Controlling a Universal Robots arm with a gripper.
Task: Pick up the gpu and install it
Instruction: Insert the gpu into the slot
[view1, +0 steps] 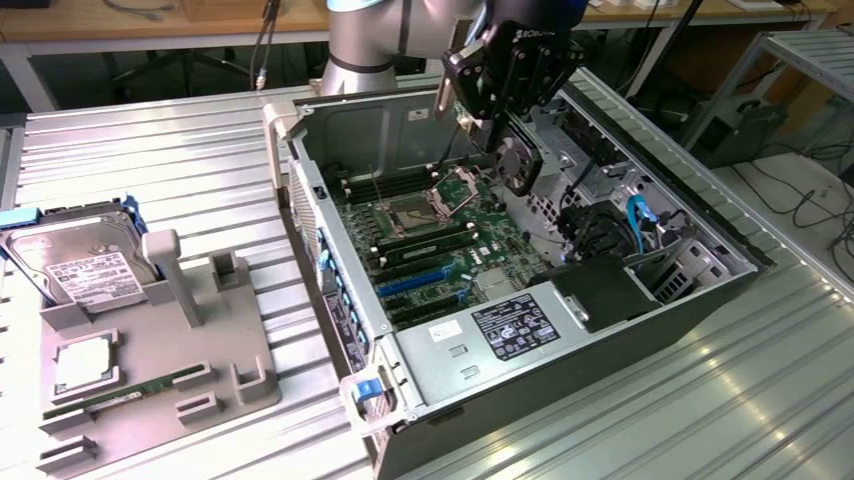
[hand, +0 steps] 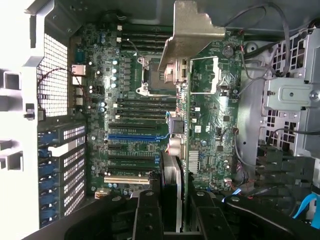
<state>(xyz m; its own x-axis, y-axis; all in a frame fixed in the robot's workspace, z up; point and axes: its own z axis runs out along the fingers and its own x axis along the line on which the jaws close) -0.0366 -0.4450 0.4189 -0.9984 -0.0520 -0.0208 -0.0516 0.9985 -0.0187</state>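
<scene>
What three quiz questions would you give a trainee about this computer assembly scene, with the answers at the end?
1. True or false: the hand holds the gpu over the open computer case.
2. Where does the hard drive sit? A: inside the computer case. B: on the grey holder at the exterior view's left. C: in the hand.
3. Short answer: is the gpu seated in a slot on the motherboard?

Key: 1 true. 2 B. 3 no, it hangs above the motherboard, gripped by the hand.
</scene>
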